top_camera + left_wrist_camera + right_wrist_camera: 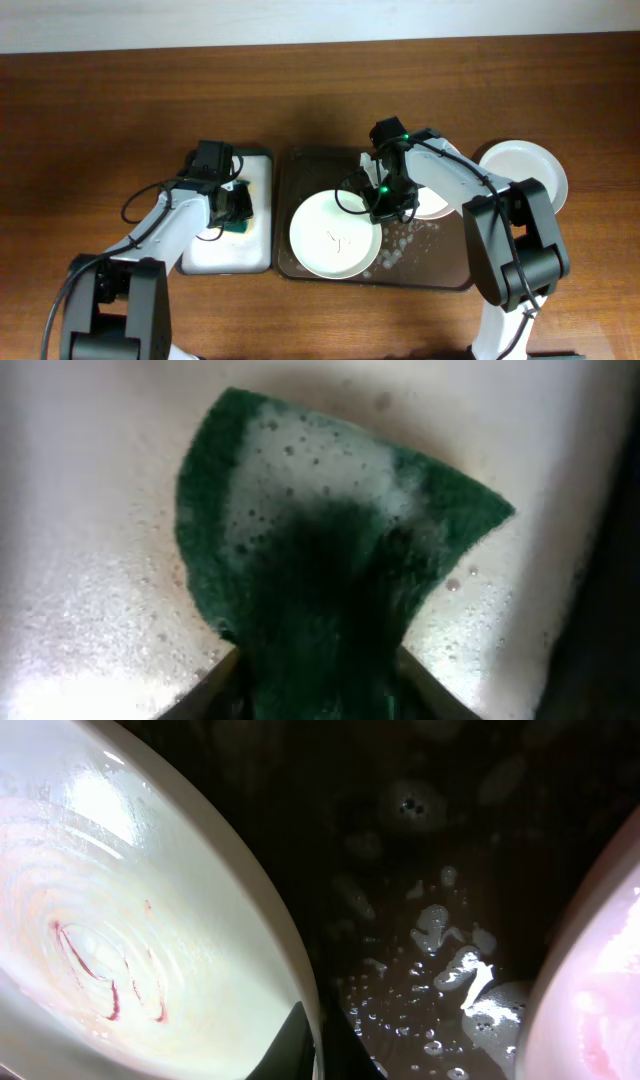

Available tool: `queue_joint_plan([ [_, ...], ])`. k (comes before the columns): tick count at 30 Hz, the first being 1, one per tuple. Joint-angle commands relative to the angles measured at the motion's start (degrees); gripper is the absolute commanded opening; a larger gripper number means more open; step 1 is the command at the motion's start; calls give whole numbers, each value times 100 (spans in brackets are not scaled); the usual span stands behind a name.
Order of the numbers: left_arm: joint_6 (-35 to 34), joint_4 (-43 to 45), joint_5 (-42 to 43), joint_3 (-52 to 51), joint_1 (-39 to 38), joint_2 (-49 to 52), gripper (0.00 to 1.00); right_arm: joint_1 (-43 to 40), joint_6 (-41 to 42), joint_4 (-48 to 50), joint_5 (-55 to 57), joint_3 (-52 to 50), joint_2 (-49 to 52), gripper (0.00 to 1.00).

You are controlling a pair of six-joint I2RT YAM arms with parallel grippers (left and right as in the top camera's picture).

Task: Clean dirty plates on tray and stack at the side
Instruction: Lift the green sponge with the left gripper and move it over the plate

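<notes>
A cream plate (335, 238) with thin red smears lies at the left of the dark tray (440, 268). My right gripper (385, 203) is shut on this plate's right rim. In the right wrist view its fingers (315, 1045) pinch the rim of the smeared plate (120, 920) above the wet tray (420, 850). A second plate (435, 205) lies on the tray, partly under my right arm; its edge shows in the right wrist view (600, 990). A third white plate (525, 170) rests on the table to the right of the tray. My left gripper (236, 205) is closing on a green sponge (320, 530).
A smaller white rectangular tray (225, 255) lies left of the dark tray; its soapy surface (90, 510) sits under the sponge. Foam patches (405, 240) lie on the dark tray. The brown wooden table (100, 120) surrounds everything.
</notes>
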Motion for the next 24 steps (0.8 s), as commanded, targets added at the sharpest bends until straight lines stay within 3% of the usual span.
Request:
queue_joint_plan([
  [1,13,61,151,-4,20,149,0,52,72,-20,138,-111,13,5],
  [5,13,90,129,24,20,-17,0,52,72,-22,138,-111,13,5],
  [15,61,79,-24,26,13,-1738,0,52,72,-20,140,-111,13,5],
  [21,1224,776,-111,26,13,-2225,0,52,72,-22,140,-111,13,5],
  [24,1510,848,-726,26,-72,-2533,0,52,72,-20,142,-111,13,5],
])
